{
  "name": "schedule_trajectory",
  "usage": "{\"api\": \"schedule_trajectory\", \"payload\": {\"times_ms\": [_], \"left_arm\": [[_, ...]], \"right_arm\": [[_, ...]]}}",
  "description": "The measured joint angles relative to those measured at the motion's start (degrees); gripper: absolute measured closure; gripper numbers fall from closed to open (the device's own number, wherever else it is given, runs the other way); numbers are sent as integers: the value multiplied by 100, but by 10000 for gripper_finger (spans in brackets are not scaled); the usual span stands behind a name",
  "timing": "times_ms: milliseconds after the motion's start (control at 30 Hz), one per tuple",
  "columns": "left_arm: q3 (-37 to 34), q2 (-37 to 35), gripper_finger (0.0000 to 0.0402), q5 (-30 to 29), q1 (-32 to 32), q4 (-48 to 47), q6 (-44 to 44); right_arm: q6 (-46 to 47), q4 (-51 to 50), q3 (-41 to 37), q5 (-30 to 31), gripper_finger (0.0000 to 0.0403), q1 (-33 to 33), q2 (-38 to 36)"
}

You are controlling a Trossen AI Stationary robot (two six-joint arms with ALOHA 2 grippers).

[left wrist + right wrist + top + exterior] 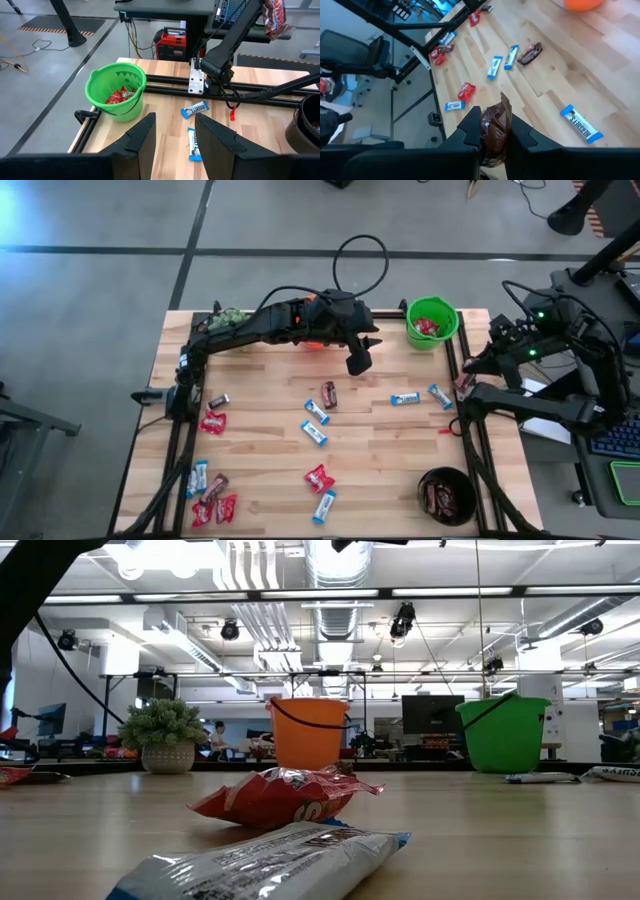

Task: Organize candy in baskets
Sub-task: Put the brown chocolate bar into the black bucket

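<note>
Right gripper [494, 131] clamped on brown candy bar [495, 127] at the table's right edge, left gripper [175, 131] fingers apart near green basket [116, 90] holding red candies, loose candy [315, 433] across table [260, 480], black basket [446, 495] at front right.

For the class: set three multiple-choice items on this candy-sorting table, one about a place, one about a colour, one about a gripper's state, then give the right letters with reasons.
1. Where does the green basket stand?
A. at the table's far edge, on the right arm's side
B. at the near left corner
C. in the table's middle

2. What colour are the wrappers in the green basket?
A. light blue
B. red
C. dark brown

3. What is the right gripper doing?
A. hanging open and empty
B. shut on a brown candy
C. shut on a blue candy

Answers: 1 A, the high view shows it there. 2 B, red wrappers lie inside. 3 B, the right wrist view shows the brown wrapper pinched between its fingers.
</note>
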Motion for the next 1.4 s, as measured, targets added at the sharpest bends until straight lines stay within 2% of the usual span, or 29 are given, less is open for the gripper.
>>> {"api": "schedule_trajectory", "payload": {"times_ms": [100,333,600,1067,1200,1400], "left_arm": [[0,0,282,0,4,2,0],[0,0,282,0,4,-53,0],[0,0,282,-2,4,-201,71],[0,0,282,-7,13,-212,150],[0,0,282,-7,13,-215,150],[0,0,282,-9,13,-290,298]], "right_arm": [[-68,175,0,106,375,0,129],[-356,194,206,1058,375,0,474],[-350,-216,850,2079,375,0,760],[-459,-342,2736,2409,375,-9,1696],[-360,-135,2823,2405,375,-7,1842],[-76,110,2483,2396,375,0,1884]]}}
